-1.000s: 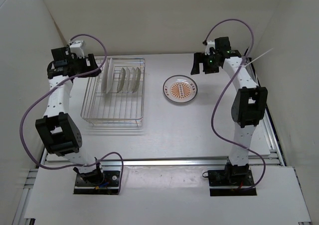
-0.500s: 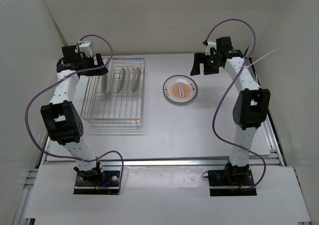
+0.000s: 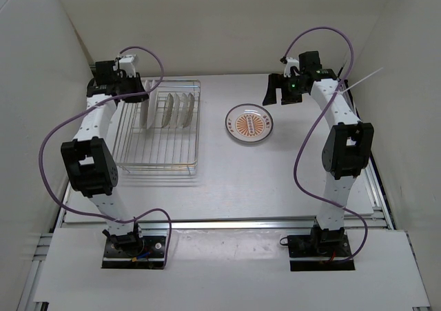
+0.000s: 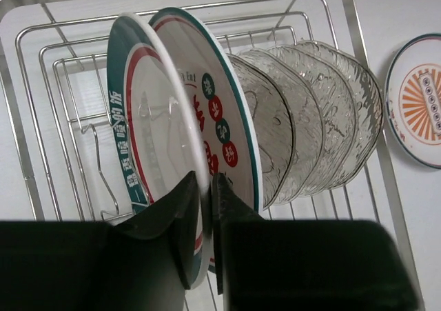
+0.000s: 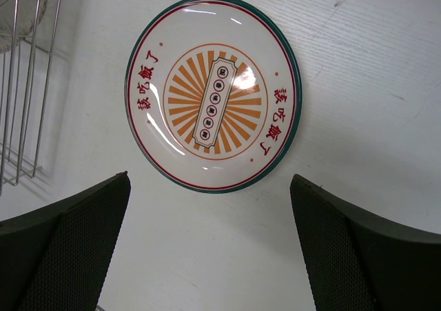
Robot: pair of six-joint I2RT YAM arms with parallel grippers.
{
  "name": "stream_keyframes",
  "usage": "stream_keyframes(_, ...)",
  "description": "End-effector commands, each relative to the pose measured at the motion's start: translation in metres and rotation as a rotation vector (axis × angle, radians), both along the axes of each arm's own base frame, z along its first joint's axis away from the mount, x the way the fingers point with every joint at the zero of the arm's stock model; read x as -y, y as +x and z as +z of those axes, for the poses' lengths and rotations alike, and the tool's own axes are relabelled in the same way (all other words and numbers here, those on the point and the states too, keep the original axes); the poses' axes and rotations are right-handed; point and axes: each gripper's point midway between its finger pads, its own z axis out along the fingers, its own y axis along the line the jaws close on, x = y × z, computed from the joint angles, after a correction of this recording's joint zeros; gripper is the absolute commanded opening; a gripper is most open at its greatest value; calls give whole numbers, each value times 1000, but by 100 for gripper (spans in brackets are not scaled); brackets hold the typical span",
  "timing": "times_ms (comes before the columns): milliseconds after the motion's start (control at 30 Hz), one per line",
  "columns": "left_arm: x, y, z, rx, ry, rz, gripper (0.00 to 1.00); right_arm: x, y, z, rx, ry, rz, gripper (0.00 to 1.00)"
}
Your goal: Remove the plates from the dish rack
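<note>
The dish rack (image 3: 158,161) (image 4: 21,152) stands at the back left of the table with several plates upright in it. Nearest my left wrist camera is a white plate with a dark green rim (image 4: 148,118), then a second one with red marks (image 4: 213,83), then clear glass plates (image 4: 303,125). My left gripper (image 4: 204,187) (image 3: 141,94) is shut on the near rim of the first green-rimmed plate. One plate with an orange sunburst (image 3: 249,124) (image 5: 213,94) lies flat on the table to the right of the rack. My right gripper (image 5: 209,180) (image 3: 279,90) hovers open over it, touching nothing.
The rack's front half holds only bare wire dividers (image 3: 155,142). White walls close in the table on the left, back and right. A purple cable (image 3: 52,135) loops off the left arm beside the rack.
The left arm has swung right to the rack's back left corner, and its jaws have closed from wide open onto the first plate's rim. The right arm has not moved.
</note>
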Motion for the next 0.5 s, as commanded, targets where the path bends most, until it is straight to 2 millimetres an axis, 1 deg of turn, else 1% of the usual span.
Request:
stream_keyframes(0,-2,6,9,20,24,18,24,-1,-4,18,40,14,19,100)
stream_keyframes(33,1,7,13,27,25,24,17,-1,-4,18,40,14,19,100)
stream_keyframes(67,1,6,18,37,26,24,14,0,-3,18,45,9,25,100)
stream_keyframes(100,-1,7,17,37,34,35,11,0,-3,18,45,9,26,100)
stream_keyframes(133,-1,7,27,54,27,42,11,1,-3,17,45,2,20,100)
stream_keyframes(200,-4,8,26,53,39,60,11,1,-3,17,45,2,20,100)
stream_keyframes(233,-5,7,31,59,36,76,11,1,-3,17,45,2,20,100)
stream_keyframes(267,0,7,31,55,24,74,11,1,-3,17,45,2,20,100)
stream_keyframes(333,-4,7,40,64,19,118,11,1,-3,17,45,2,20,100)
stream_keyframes(367,-4,6,46,78,19,119,11,1,-5,16,36,1,20,100)
stream_keyframes(400,-3,5,59,99,7,127,11,1,-3,19,45,2,20,100)
stream_keyframes(433,-3,5,59,96,-3,134,11,1,-3,19,45,2,20,100)
stream_keyframes(467,-3,5,79,138,-10,138,11,3,-3,22,48,-5,14,100)
